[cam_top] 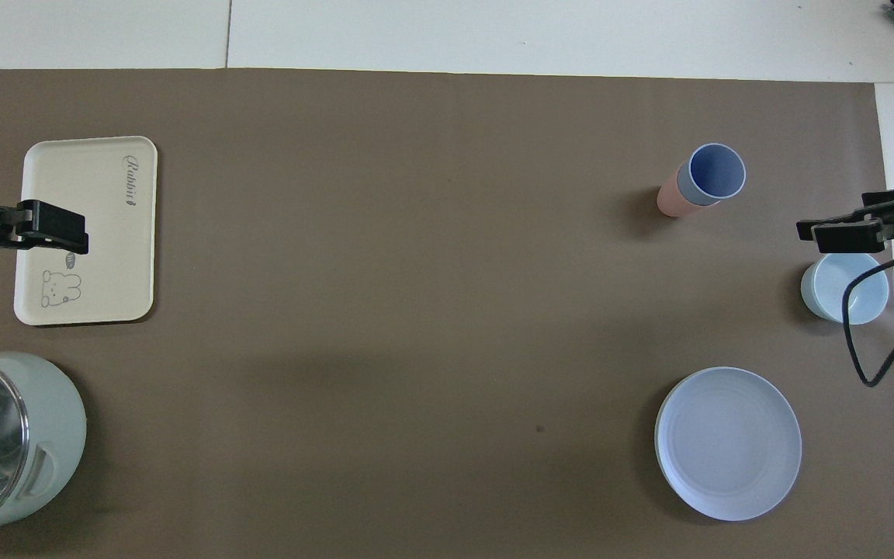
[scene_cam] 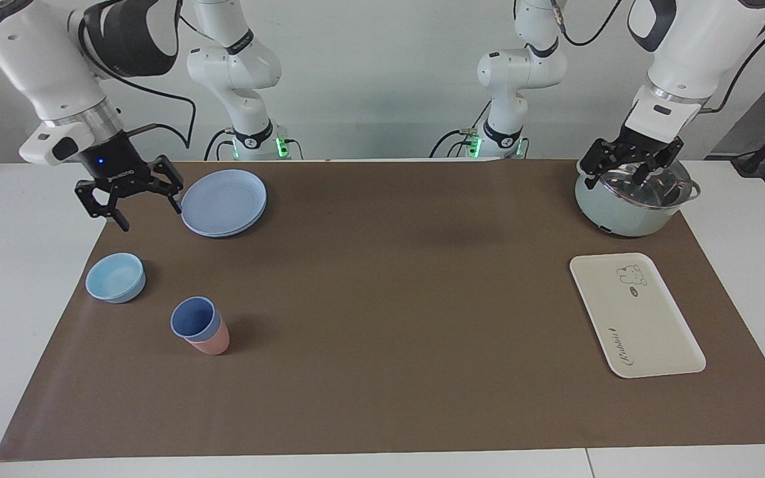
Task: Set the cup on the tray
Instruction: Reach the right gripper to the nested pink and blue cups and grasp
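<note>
The right gripper (scene_cam: 131,207) hangs tipped down, fingers spread, holding nothing, beside the blue plate (scene_cam: 224,202), the left gripper (scene_cam: 630,168) waits spread over the tray, and the cup (scene_cam: 192,318) sits inside the pink cup (scene_cam: 212,341), well apart from the tray (scene_cam: 635,314).

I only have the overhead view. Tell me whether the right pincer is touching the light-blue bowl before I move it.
Observer: No. From the facing view, the right pincer hangs open in the air, touching neither the light-blue bowl nor anything else.
Operator: Now the left one. Here it looks to be on the tray.
Observer: It is not. The left pincer is open and raised over the tray, not touching it.
Operator: Report how the cup sits.
Observer: The blue cup is nested inside the pink cup, with only its upper band showing above the pink rim.
</note>
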Robot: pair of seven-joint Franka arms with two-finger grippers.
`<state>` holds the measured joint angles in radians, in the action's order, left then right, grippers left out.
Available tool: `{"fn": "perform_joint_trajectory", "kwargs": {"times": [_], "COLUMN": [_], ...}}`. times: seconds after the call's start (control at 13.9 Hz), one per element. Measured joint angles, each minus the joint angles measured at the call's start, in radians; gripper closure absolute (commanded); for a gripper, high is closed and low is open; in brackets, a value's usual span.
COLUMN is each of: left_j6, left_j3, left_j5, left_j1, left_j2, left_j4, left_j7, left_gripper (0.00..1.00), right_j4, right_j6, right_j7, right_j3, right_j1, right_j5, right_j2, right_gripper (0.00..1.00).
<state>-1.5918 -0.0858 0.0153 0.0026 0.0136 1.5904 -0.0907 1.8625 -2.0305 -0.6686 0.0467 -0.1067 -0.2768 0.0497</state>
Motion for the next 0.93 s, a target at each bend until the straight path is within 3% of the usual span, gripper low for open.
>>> {"fn": "perform_joint_trajectory", "kwargs": {"times": [0.36,0.93], "left_j6": [0.000,0.000], "left_j3": [0.002,0.002], "left_j5": [0.000,0.000], "left_j1": [0.000,0.000], "left_j2": [0.000,0.000], "left_j4": [0.000,0.001], "left_j7": [0.000,0.000], "left_gripper": [0.00,0.00], "right_j4": [0.073,0.039], "right_j6": [-0.147,-0.213], "right_j7": [-0.538,-1.024], "right_j3": [0.003,0.002], "right_j1": [-0.107,-0.124], "right_j5": [-0.336,-0.821], "right_j2": [-0.100,-0.380], "right_gripper": [0.00,0.00]}}
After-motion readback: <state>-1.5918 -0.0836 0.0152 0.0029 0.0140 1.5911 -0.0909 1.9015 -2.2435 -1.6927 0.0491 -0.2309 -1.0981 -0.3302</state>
